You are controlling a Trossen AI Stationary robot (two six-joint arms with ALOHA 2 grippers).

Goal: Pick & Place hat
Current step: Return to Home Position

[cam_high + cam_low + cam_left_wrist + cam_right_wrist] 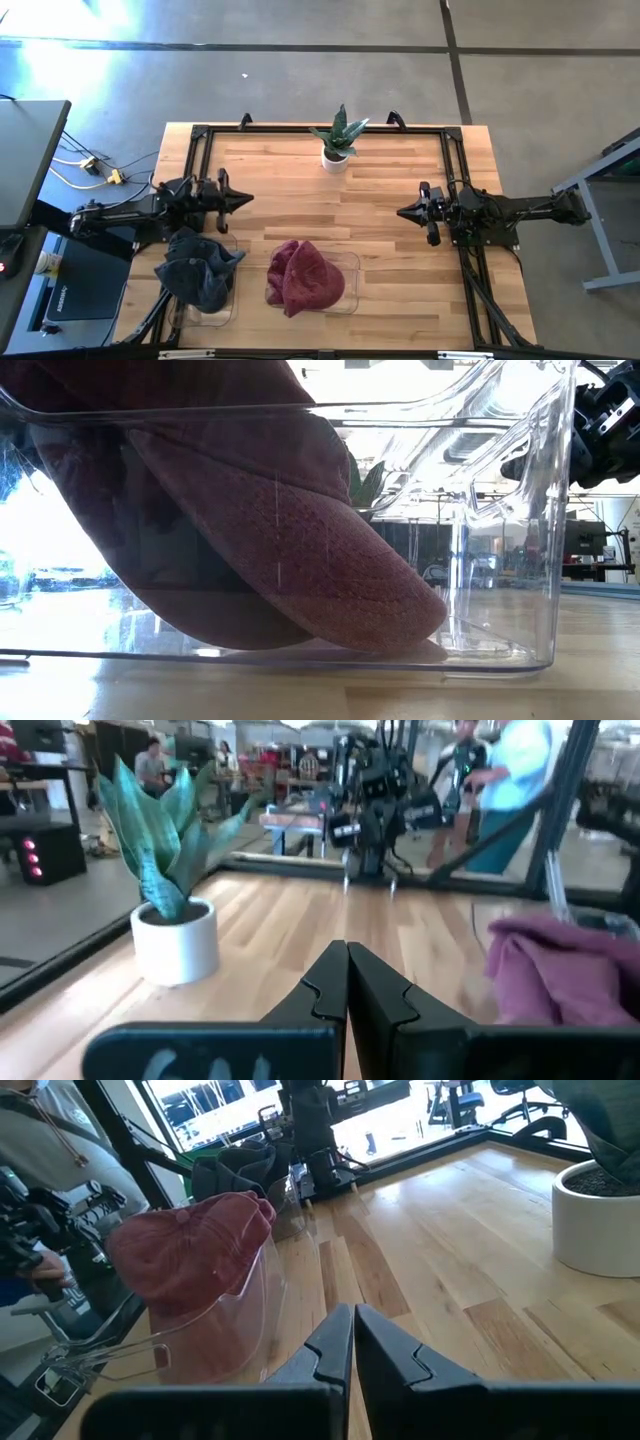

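On the wooden desk (400, 285): red fabric cap (303, 277), blue fabric cap (203, 268); left fingers (238, 199) near the blue, right fingers (408, 212) well apart, both pairs pressed together, empty.

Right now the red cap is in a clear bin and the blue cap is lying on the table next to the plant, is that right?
Not quite. The red cap is in a clear bin, but the blue cap is not beside the plant; it sits in the other clear bin, as the high view shows.
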